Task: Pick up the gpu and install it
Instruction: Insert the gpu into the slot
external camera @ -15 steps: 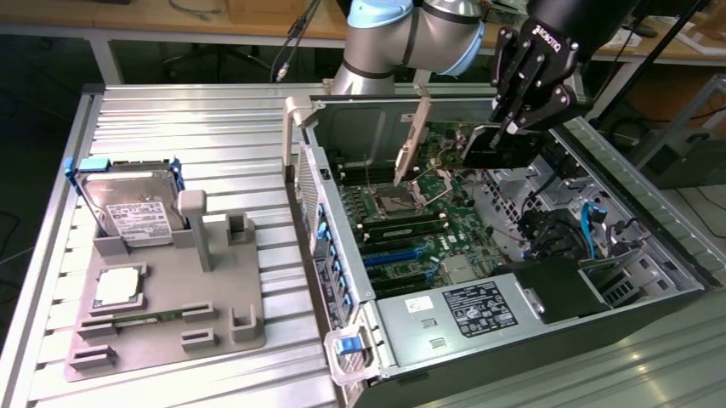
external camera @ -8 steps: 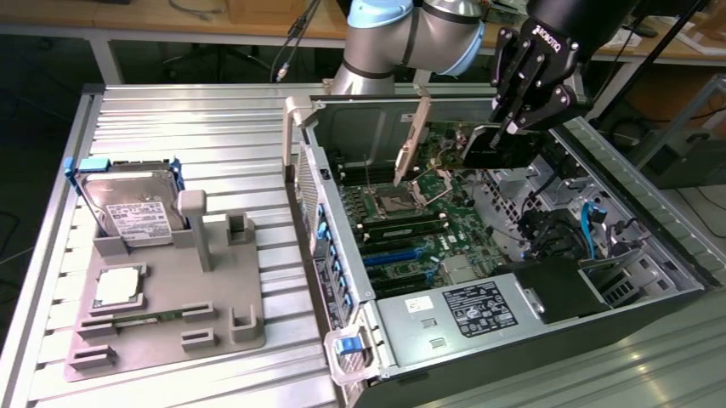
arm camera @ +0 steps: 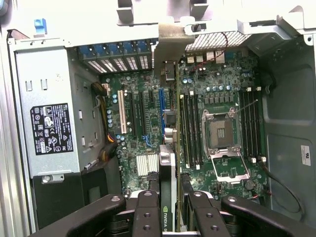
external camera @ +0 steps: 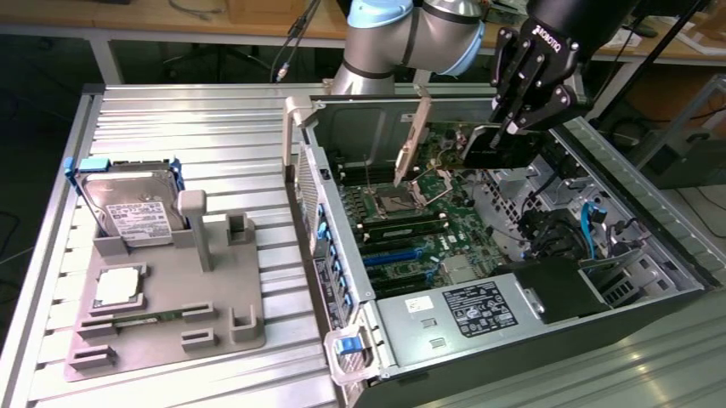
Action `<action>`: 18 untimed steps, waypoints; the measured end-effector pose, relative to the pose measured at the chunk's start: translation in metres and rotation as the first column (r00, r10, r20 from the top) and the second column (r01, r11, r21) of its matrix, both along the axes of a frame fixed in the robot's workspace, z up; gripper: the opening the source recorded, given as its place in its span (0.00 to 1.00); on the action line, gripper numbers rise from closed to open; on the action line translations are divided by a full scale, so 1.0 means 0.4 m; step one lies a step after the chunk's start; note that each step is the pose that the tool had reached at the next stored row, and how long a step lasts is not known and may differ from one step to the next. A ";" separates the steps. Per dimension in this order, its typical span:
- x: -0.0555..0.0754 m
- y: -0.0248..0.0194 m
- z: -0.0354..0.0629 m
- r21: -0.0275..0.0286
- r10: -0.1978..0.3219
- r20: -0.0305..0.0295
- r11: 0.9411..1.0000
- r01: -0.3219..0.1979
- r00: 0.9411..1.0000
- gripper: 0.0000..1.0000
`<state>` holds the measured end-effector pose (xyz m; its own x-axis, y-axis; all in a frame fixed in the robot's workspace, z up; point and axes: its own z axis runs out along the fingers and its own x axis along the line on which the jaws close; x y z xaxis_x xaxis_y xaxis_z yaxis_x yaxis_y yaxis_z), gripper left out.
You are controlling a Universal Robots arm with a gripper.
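Note:
My gripper point(external camera: 513, 129) is shut on the gpu point(external camera: 497, 151), a thin dark card hanging above the open computer case point(external camera: 635, 195). Its pale metal bracket strip point(external camera: 411, 140) points down toward the motherboard point(external camera: 454, 212) near the case's rear wall. In the wrist view the gpu point(arm camera: 169, 163) is seen edge-on between my black fingers point(arm camera: 147, 212), and my gripper point(arm camera: 170, 205) holds it over the expansion slots next to the blue slot point(arm camera: 161, 111). The bracket point(arm camera: 171, 42) reaches toward the rear slot openings. The card is above the board, not seated.
A grey fixture point(external camera: 170, 327) on the slatted table, at the exterior view's left, holds a silver hard drive point(external camera: 134, 214) and a processor chip point(external camera: 118, 286). Inside the case are the power supply point(external camera: 471, 308), the open CPU socket point(arm camera: 220, 133) and memory slots point(arm camera: 190, 128).

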<state>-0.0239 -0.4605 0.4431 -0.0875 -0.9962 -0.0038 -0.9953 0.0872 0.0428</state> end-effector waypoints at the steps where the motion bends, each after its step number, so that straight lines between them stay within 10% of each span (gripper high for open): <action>1: 0.000 0.000 0.000 0.000 0.003 0.000 1.000 -0.003 1.000 0.27; 18: 0.000 0.000 0.000 0.000 0.078 0.000 0.997 -0.078 0.997 0.27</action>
<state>-0.0238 -0.4605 0.4432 -0.0092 -1.0000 -0.0037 -0.9990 0.0090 0.0432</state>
